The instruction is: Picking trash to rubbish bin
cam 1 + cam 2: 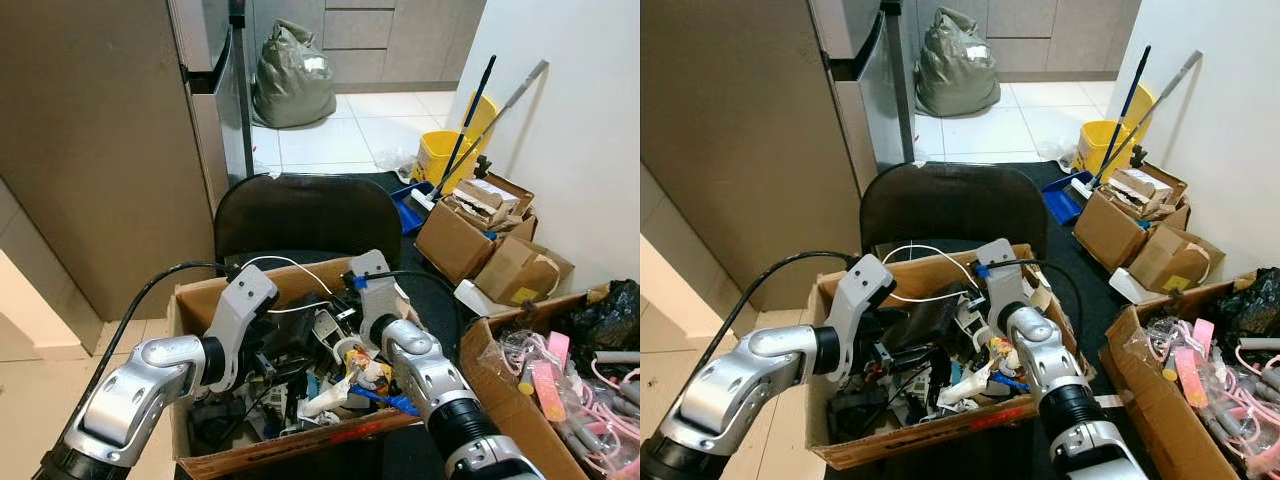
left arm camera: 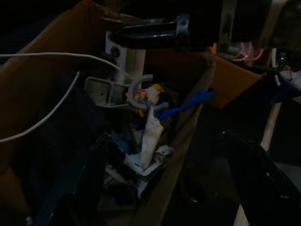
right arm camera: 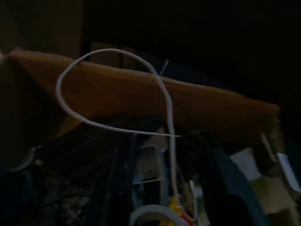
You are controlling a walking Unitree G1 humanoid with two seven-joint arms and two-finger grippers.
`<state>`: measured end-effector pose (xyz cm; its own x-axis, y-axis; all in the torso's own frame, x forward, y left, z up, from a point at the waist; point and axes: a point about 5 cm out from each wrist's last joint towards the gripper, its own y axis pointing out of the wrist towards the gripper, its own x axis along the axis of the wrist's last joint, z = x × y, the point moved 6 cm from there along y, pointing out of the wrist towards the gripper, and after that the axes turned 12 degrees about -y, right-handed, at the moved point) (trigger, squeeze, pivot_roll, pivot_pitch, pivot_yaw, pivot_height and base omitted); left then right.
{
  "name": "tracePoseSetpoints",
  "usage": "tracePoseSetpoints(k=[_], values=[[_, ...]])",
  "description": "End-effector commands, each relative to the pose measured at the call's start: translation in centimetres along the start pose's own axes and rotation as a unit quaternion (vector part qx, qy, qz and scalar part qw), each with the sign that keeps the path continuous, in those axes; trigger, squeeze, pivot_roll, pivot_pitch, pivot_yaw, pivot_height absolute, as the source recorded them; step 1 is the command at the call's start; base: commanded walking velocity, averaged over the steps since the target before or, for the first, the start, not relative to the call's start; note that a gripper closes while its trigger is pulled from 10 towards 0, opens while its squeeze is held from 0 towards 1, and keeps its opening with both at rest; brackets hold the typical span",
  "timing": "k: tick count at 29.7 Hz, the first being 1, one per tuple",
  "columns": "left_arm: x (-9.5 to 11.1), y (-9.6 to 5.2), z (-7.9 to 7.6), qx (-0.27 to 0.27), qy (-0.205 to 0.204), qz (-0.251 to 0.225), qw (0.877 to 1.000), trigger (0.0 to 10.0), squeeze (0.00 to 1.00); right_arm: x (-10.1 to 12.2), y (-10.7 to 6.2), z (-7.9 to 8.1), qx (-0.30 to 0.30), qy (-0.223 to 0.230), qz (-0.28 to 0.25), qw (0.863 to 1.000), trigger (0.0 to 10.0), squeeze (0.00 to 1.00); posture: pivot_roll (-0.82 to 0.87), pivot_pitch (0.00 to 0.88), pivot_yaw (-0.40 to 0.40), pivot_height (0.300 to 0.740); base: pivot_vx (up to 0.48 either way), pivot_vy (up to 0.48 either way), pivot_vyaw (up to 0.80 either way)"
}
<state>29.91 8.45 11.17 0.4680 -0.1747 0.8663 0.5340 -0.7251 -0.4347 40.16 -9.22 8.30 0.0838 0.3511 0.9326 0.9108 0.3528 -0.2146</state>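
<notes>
An open cardboard box (image 1: 196, 304) full of clutter stands right before me, and both arms reach down into it. My left gripper (image 1: 283, 363) is low among black cables at the box's middle. In the left wrist view its fingers (image 2: 265, 181) are spread wide and open, with nothing between them. A white tape roll (image 2: 137, 90), a crumpled white scrap (image 2: 151, 134) and a blue piece (image 2: 189, 100) lie ahead of it. My right gripper (image 1: 331, 331) hovers beside the tape roll, open. A looping white cable (image 3: 162, 101) runs between its dark fingers (image 3: 118, 172).
A black chair (image 1: 305, 215) stands just behind the box, with a fridge (image 1: 212, 80) to its left. A tied grey-green rubbish bag (image 1: 292, 85) sits on the far tiles. A yellow mop bucket (image 1: 446, 156), stacked cardboard boxes (image 1: 468, 238) and a box of pink items (image 1: 545, 395) line the right wall.
</notes>
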Motion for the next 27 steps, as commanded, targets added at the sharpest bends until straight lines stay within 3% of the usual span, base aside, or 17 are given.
tracePoseSetpoints(k=[1, 5, 8, 9, 10, 11, 12, 14, 17, 20, 23, 24, 27], values=[[0.3, 0.0, 1.3, 0.035, 0.009, -0.004, 0.999, 10.0, 0.0, -0.1, 0.0, -1.5, -0.037, 0.042, 0.002, 0.998, 10.0, 0.0, 0.03, 0.064, 0.015, 0.74, 0.0, 0.0, 0.0], [0.9, -0.1, 2.3, 0.06, 0.008, -0.019, 0.998, 10.0, 0.0, -0.1, -0.2, -2.5, -0.055, 0.028, -0.001, 0.998, 10.0, 0.0, 0.03, 0.064, 0.016, 0.74, 0.0, 0.0, 0.0], [1.7, -0.3, 4.0, 0.111, 0.003, -0.044, 0.993, 10.0, 0.0, 0.1, -0.6, -3.6, -0.081, 0.045, -0.013, 0.996, 10.0, 0.0, 0.03, 0.067, 0.015, 0.74, 0.0, 0.0, 0.0], [2.6, -0.5, 5.2, 0.154, 0.012, -0.069, 0.986, 10.0, 0.0, 0.2, -1.0, -4.5, -0.106, 0.049, -0.022, 0.993, 10.0, 0.0, 0.03, 0.067, 0.016, 0.74, 0.0, 0.0, 0.0], [2.6, -0.5, 5.2, 0.154, 0.012, -0.069, 0.986, 10.0, 0.0, 0.2, -1.0, -4.5, -0.106, 0.049, -0.022, 0.993, 10.0, 0.0, 0.03, 0.067, 0.016, 0.74, 0.0, 0.0, 0.0], [3.5, -0.8, 6.2, 0.192, 0.024, -0.094, 0.977, 10.0, 0.0, 0.2, -1.5, -5.4, -0.133, 0.055, -0.03, 0.989, 10.0, 0.0, 0.03, 0.069, 0.019, 0.74, 0.0, 0.0, 0.0], [3.5, -0.8, 6.2, 0.192, 0.024, -0.094, 0.977, 10.0, 0.0, 0.2, -1.5, -5.4, -0.133, 0.055, -0.03, 0.989, 10.0, 0.0, 0.03, 0.069, 0.019, 0.74, 0.0, 0.0, 0.0], [5.0, -1.1, 7.2, 0.237, 0.045, -0.132, 0.961, 10.0, 0.0, 0.1, -2.5, -6.5, -0.176, 0.069, -0.04, 0.981, 10.0, 0.0, 0.02, 0.073, 0.023, 0.74, 0.0, 0.0, 0.0], [5.7, -1.2, 8.1, 0.295, 0.081, -0.148, 0.94, 10.0, 0.0, -1.6, -3.7, -7.2, -0.223, 0.083, -0.014, 0.971, 10.0, 0.0, 0.01, 0.078, 0.029, 0.74, 0.0, 0.0, -0.27], [6.3, -0.9, 8.0, 0.303, 0.073, -0.17, 0.935, 10.0, 0.0, -2.6, -4.2, -6.9, -0.234, 0.085, 0.002, 0.968, 10.0, 0.0, 0.01, 0.084, 0.031, 0.74, 0.0, 0.0, -0.8], [6.4, -0.3, 7.2, 0.285, 0.073, -0.172, 0.94, 10.0, 0.0, -2.9, -4.6, -6.7, -0.242, 0.086, 0.005, 0.966, 10.0, 0.0, 0.0, 0.089, 0.032, 0.74, 0.0, 0.0, -0.8], [6.1, 0.3, 6.6, 0.269, 0.091, -0.165, 0.945, 10.0, 0.0, -3.0, -4.9, -6.5, -0.249, 0.09, 0.003, 0.964, 10.0, 0.0, 0.0, 0.093, 0.035, 0.74, 0.0, 0.0, -0.8], [6.0, 0.5, 6.4, 0.266, 0.093, -0.17, 0.944, 10.0, 0.0, -3.0, -5.2, -6.5, -0.256, 0.093, 0.002, 0.962, 10.0, 0.0, 0.0, 0.094, 0.036, 0.74, 0.0, 0.0, -0.8]])
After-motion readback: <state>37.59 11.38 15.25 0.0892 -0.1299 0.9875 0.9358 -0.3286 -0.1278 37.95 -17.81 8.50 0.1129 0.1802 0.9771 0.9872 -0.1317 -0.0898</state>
